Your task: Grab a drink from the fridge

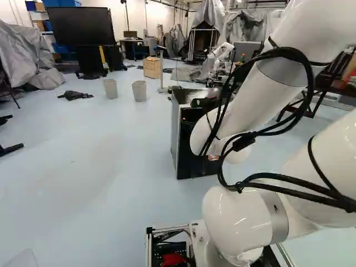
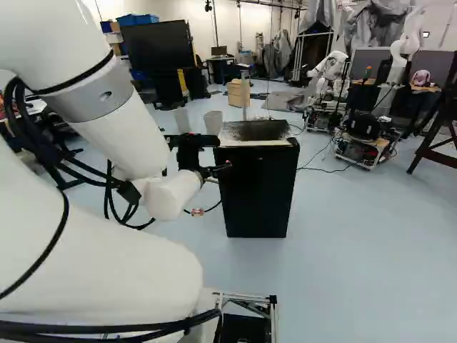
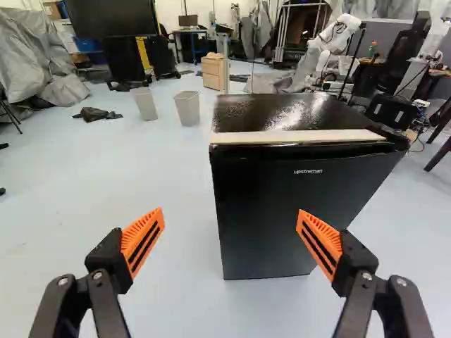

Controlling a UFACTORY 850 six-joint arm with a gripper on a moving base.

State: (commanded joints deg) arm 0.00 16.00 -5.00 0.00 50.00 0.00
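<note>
the arm (image 1: 245, 105) is glossy white, with thick rounded tubes and bulbous joints. smooth grey bands (image 2: 103, 93) ring it, one with a small dark oval mark. black cables (image 1: 303, 67) loop along it, under thin black straps (image 2: 75, 77). the gripper (image 2: 218, 153) is black, with silver screws (image 3: 96, 275) and ribbed orange pads (image 3: 143, 241) slotted in black. the base (image 1: 167, 228) has silver rails and a red part (image 1: 173, 259) inside.

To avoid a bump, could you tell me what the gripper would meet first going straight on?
Most likely the black fridge, on its front near one side edge; the distance is unclear.
</note>
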